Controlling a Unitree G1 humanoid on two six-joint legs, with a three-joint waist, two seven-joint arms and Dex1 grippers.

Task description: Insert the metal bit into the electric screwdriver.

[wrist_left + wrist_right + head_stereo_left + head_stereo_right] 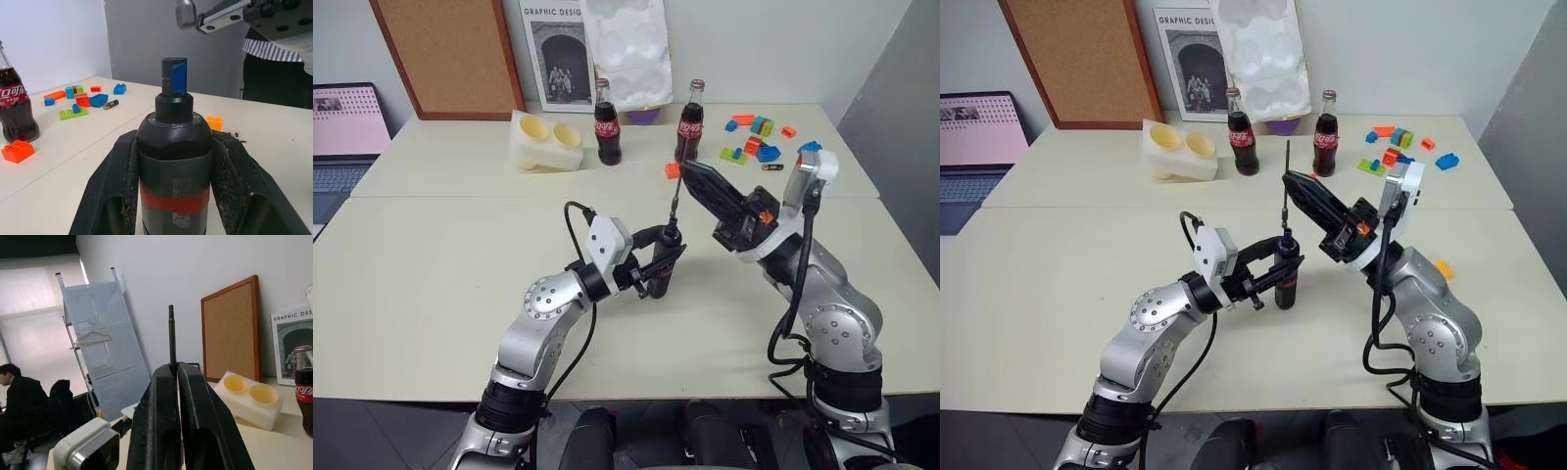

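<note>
The left gripper [1278, 274] is shut tight on the electric screwdriver [1285, 279]. It holds the tool standing up, well above the table [1058, 264], with one black finger on each side of the black body, near the red band. The small blue tip [174, 77] points up and is bare on top.

The right gripper [1295, 185] is shut too. Its two fingers pinch the metal bit [1286, 196] around its middle. The bit stands almost straight up. One end sticks out above the fingers, and the other end hangs down right over the screwdriver's tip. From here I cannot tell if it is in the hole yet or only just above it.

The bit looks very thin, hard and smooth. It is surely light, so it will not bend, but it could slip or tip between the fingers if it gets pushed at a slant. Holding it at the middle, like now, seems good. The screwdriver looks stiff and heavier, and the grip on its fat body should keep it steady.
</note>
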